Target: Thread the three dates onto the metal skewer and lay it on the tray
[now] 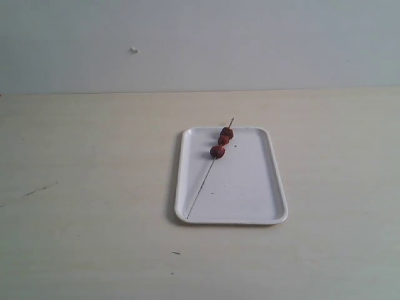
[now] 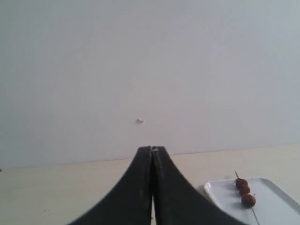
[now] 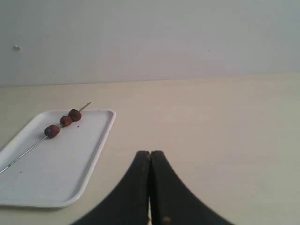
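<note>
The white tray [image 1: 250,194] lies in the middle of the table. Across it, slanting from its near left corner to its far rim, rests the metal skewer [image 1: 201,190]. Three dates [image 1: 222,141] sit in a row on the skewer's far end, and its tip pokes just past the rim. Neither gripper shows in the exterior view. My left gripper [image 2: 152,149] is shut and empty, left of the tray [image 2: 276,206] and apart from the dates [image 2: 243,190]. My right gripper [image 3: 149,153] is shut and empty, right of the tray [image 3: 61,164], the dates [image 3: 63,122] and the skewer [image 3: 26,152].
A pale wall with a small white mark [image 1: 133,50] rises behind the table. A few dark specks [image 1: 175,253] lie on the tabletop near the front and at the left [image 1: 39,188].
</note>
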You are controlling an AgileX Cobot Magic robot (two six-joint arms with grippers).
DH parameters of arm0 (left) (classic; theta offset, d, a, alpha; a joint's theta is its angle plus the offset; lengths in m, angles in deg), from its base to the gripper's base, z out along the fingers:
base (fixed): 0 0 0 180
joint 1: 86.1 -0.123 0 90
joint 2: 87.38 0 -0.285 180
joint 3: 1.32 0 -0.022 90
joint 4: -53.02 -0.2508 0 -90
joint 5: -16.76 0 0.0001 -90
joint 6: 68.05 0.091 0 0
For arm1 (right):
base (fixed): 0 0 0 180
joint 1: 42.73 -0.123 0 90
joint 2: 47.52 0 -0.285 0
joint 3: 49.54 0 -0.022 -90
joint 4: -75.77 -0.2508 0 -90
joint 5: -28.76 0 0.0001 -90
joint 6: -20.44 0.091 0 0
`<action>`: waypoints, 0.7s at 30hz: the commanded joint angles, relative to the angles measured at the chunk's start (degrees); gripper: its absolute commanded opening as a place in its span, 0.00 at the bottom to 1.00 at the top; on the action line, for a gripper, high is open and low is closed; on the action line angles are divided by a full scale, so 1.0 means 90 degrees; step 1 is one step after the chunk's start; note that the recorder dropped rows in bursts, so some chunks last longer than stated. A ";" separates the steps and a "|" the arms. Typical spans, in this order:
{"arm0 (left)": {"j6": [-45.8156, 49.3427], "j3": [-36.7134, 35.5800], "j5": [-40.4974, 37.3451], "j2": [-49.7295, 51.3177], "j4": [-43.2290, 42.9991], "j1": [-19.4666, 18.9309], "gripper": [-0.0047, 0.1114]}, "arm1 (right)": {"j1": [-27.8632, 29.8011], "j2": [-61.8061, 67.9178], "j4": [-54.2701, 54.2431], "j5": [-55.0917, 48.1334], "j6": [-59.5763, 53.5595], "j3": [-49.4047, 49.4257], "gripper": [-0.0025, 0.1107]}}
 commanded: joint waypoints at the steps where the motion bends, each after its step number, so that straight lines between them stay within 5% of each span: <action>1: -0.5108 -0.0208 -0.0103 -0.0020 -0.4466 -0.0079 0.04 | 0.0038 -0.0028 0.0027 0.0017 -0.0012 0.0029 0.02; 5: -0.6588 -0.0453 -0.0195 -0.0020 -0.4994 -0.0130 0.04 | 0.0038 -0.0028 0.0027 0.0017 -0.0012 0.0029 0.02; 21: -0.5694 -0.0683 -0.0334 -0.0020 -0.4994 -0.0335 0.04 | 0.0038 -0.0028 0.0027 0.0017 -0.0012 0.0029 0.02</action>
